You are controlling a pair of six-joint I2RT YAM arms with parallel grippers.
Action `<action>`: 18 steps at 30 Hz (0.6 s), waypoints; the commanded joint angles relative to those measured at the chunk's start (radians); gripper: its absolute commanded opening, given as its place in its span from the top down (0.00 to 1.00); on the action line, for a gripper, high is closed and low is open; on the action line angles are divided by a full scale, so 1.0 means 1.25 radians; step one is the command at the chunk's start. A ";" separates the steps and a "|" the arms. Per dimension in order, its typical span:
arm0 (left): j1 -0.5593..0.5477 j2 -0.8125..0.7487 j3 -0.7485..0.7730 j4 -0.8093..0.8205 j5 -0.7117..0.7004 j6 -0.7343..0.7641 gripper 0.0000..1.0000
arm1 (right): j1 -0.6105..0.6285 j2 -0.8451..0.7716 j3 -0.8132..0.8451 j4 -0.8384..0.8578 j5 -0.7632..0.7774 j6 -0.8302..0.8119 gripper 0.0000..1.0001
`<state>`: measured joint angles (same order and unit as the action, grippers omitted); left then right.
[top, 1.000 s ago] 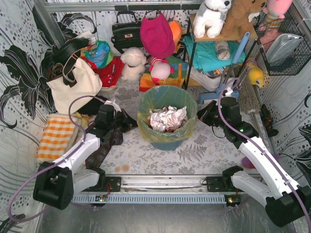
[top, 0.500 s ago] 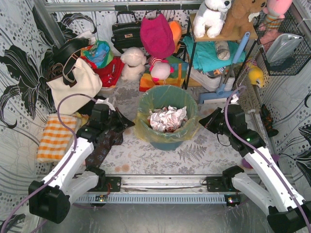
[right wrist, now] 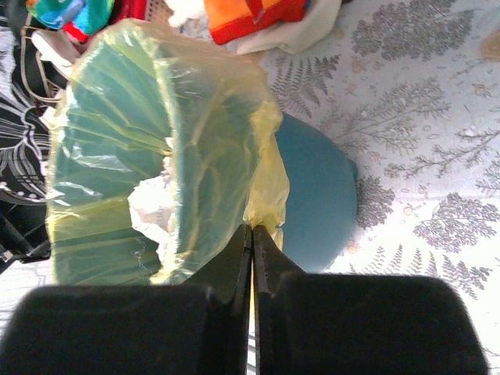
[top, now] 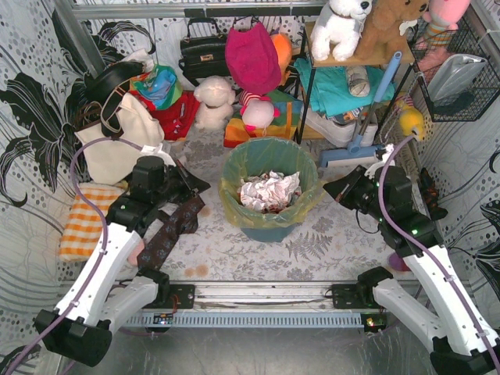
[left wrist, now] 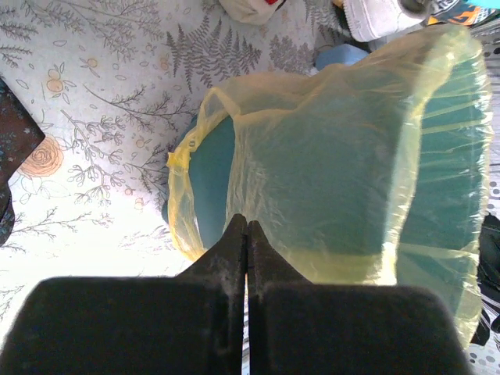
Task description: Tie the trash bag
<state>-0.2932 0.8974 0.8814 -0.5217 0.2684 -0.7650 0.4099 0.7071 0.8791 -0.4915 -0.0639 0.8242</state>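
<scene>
The trash bag (top: 233, 205) is a thin yellow liner folded over the rim of a teal bucket (top: 269, 231) at the middle of the floor. Crumpled white-and-red paper (top: 269, 190) lies inside it. My left gripper (top: 205, 187) is shut just left of the bucket, apart from it. In the left wrist view its tips (left wrist: 247, 223) point at the bag's skirt (left wrist: 336, 172). My right gripper (top: 327, 190) is shut just right of the rim. In the right wrist view its tips (right wrist: 252, 228) sit right under a hanging yellow flap (right wrist: 269, 183); the flap is pinched between the jaws.
A cream tote (top: 117, 139), an orange checked cloth (top: 90, 219) and a dark patterned cloth (top: 173, 231) lie to the left. Stuffed toys (top: 215, 101) and a shelf rack (top: 344, 78) stand behind the bucket. A blue dustpan (top: 351, 152) rests at back right.
Both wrists have swung outward from the bucket, the left one to the left and back, the right one to the right. Both grippers have stayed shut. The bag's left edge has moved back toward the bucket.
</scene>
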 commanded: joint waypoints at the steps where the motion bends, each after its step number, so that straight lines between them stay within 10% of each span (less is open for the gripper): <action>1: -0.002 -0.018 0.061 -0.013 -0.019 0.013 1.00 | 0.002 -0.007 0.057 0.044 -0.026 -0.031 1.00; 12: -0.002 -0.028 0.065 -0.018 -0.026 0.004 1.00 | 0.002 0.002 0.071 0.086 -0.058 -0.059 1.00; 18: -0.002 0.013 -0.053 0.019 -0.012 -0.053 0.68 | 0.002 -0.004 0.010 0.091 -0.055 -0.041 1.00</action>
<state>-0.2932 0.8707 0.8848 -0.5377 0.2508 -0.7937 0.4099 0.7063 0.9348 -0.4110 -0.1204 0.7727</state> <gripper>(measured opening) 0.276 0.003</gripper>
